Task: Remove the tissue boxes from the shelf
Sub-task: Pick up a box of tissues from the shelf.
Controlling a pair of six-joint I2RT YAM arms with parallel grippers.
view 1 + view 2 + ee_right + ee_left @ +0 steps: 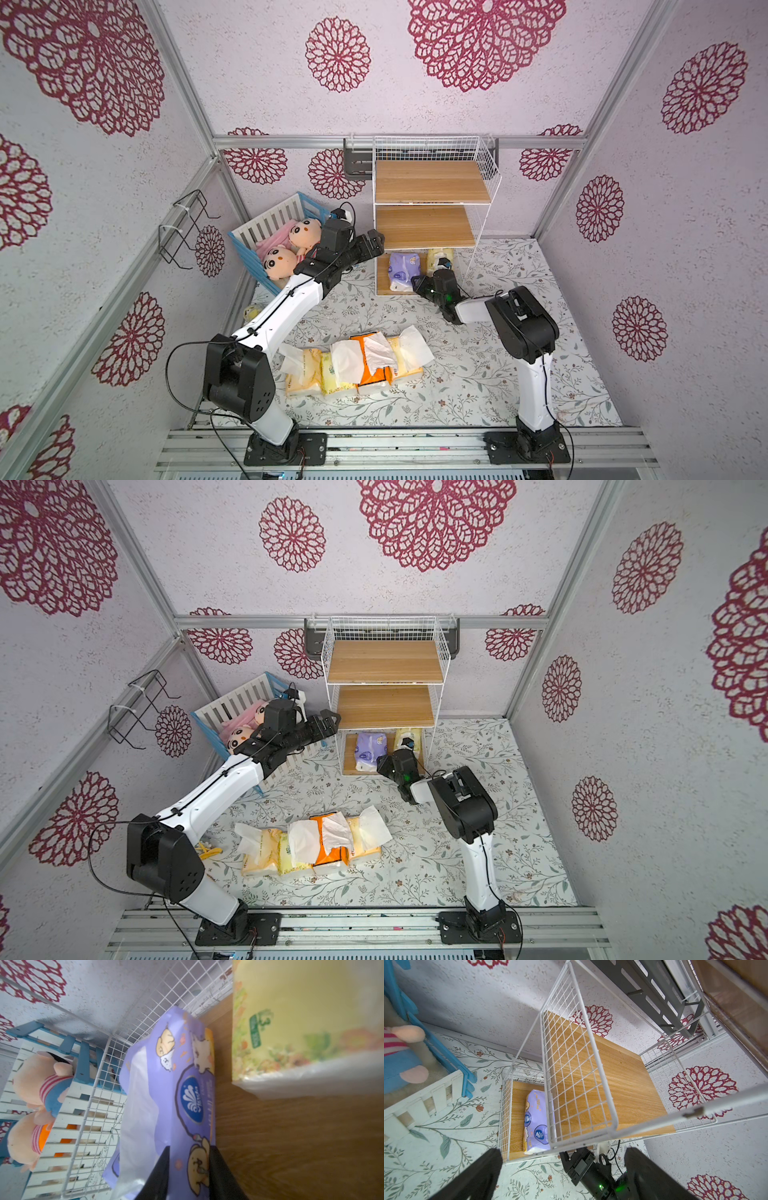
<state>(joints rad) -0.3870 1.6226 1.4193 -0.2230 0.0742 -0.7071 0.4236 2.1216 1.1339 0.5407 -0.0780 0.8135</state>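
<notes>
At the far left a black wire rack [189, 230] hangs on the wall. Next comes the blue-and-white crib [270, 224] with its plush dolls [305, 232], which the left arm partly covers in both top views. A small yellow thing [210, 850] beside that arm is too small to make out. The left gripper [563, 1152] hovers just beside the left front corner of the shelf [432, 183], fingers spread wide and holding nothing. Its wrist view cuts off all but their tips.

In front, on the floral table cloth [519, 374], four tissue packs [357, 365] lie in a touching row, and loose white tissue covers much of their tops.

On the shelf's bottom board lie a purple tissue pack [176, 1084] and, just to its right, a pale yellow pack [301, 1022]. From above, the middle board hides their far ends. The right gripper [189, 1159] reaches into that bottom tier, fingers still a little apart and closing astride the purple tissue pack's near end. In the top views the fingertips show at that pack's right near edge.
</notes>
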